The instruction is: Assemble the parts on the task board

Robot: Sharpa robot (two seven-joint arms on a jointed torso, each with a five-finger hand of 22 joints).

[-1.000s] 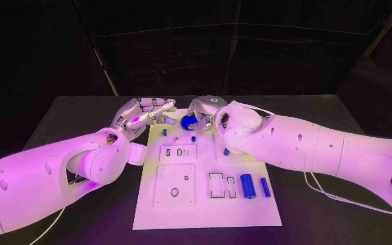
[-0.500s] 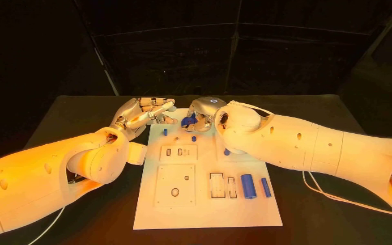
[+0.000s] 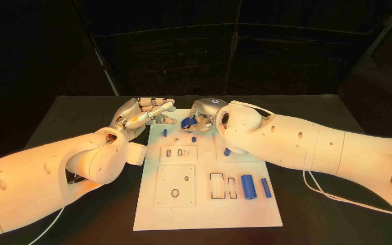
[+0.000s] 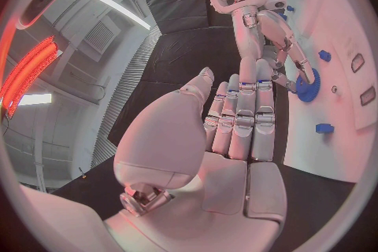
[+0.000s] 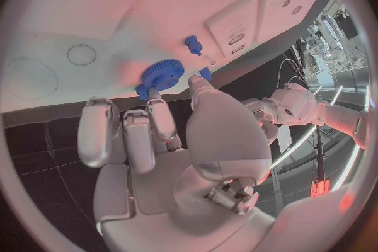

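The white task board (image 3: 204, 205) lies in the middle of the black table. At its far end my right hand (image 3: 206, 113) pinches a blue gear (image 3: 190, 122) between thumb and a fingertip, low over the board. The right wrist view has the gear (image 5: 161, 74) at those fingertips (image 5: 155, 97), just above the board (image 5: 118, 6). My left hand (image 3: 147, 112) hovers just left of the gear with straight fingers and holds nothing. In the left wrist view its fingers (image 4: 244, 120) point toward the gear (image 4: 307, 85) and my right hand (image 4: 271, 31).
Two blue cylinders (image 3: 247, 186) (image 3: 265, 188) lie at the board's right side beside two rectangular slots (image 3: 216, 185). Small blue pegs (image 3: 164, 132) (image 3: 194, 139) (image 3: 226, 152) stand near the far end. Raised white blocks (image 3: 175, 185) occupy the board's left half.
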